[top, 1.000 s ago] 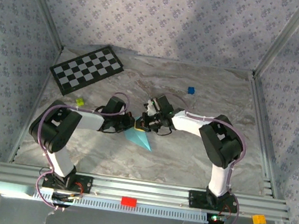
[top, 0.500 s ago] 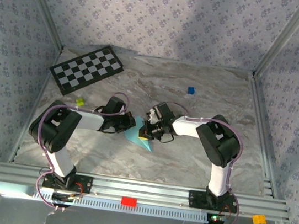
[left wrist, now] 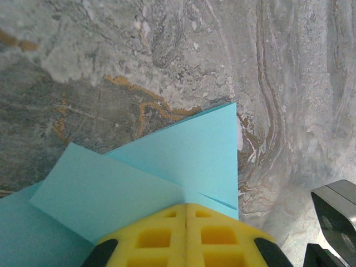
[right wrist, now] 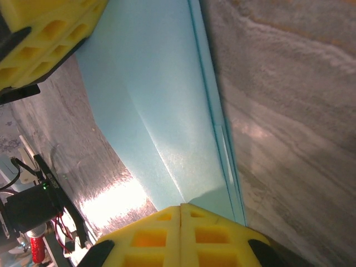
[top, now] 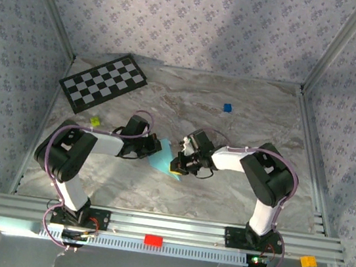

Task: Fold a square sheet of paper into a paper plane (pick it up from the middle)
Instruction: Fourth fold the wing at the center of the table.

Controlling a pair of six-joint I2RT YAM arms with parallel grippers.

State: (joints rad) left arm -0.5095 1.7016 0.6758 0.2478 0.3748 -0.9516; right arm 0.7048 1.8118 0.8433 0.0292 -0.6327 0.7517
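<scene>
The sheet of paper (top: pixel 163 161), light blue and already folded into overlapping layers with one sharp corner, lies at the middle of the marbled tabletop (top: pixel 222 196), caught between both arms. The left pincer (top: pixel 154 146) is clenched on its upper left edge; the left wrist view shows the yellow pads (left wrist: pixel 161 239) pressed together with the paper (left wrist: pixel 167 167) running in under them. The right pincer (top: pixel 177 165) is shut and sliding along the fold near the sharp lower right tip, the paper (right wrist: pixel 161 111) running in flat under its closed pads (right wrist: pixel 150 236). A checkerboard (top: pixel 103 82) sits at the far left corner, a small blue cube (top: pixel 227 107) well beyond the arms.
</scene>
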